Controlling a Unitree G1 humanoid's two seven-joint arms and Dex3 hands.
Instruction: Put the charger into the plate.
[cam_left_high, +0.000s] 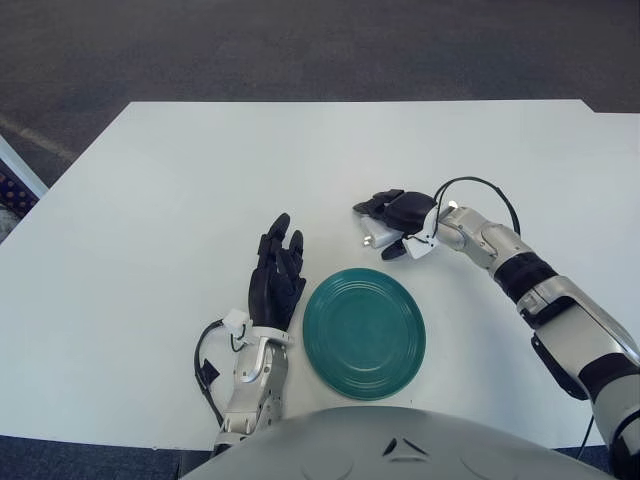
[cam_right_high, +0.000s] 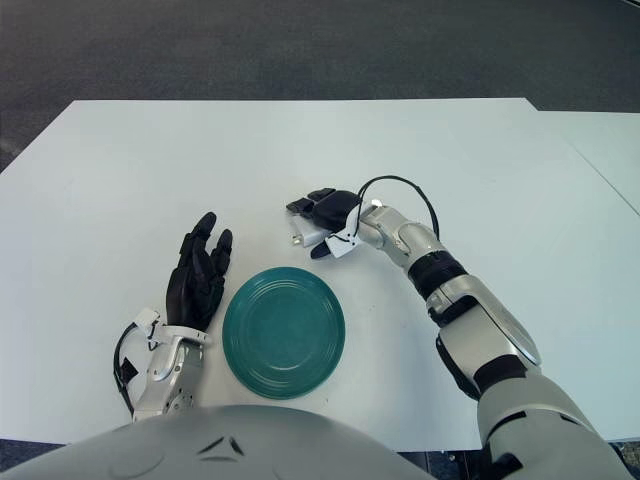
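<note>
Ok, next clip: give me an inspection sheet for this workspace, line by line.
Surface: white table, bare except for the items below.
Job's things: teal plate near the front edge, nothing in it; white charger just beyond the plate's far rim, under the right hand.
Clutter: nothing seen.
Hands: right hand curled over the charger; a full grasp cannot be confirmed. Left hand open, fingers extended, left of the plate.
Cables: black cable loop at the right wrist; another at the left wrist.
Surroundings: dark carpeted floor beyond the table.

A white table (cam_left_high: 200, 170) is spreading under the right hand (cam_left_high: 398, 222); beyond it, dark flooring (cam_left_high: 300, 45), possibly carpet, is showing.
</note>
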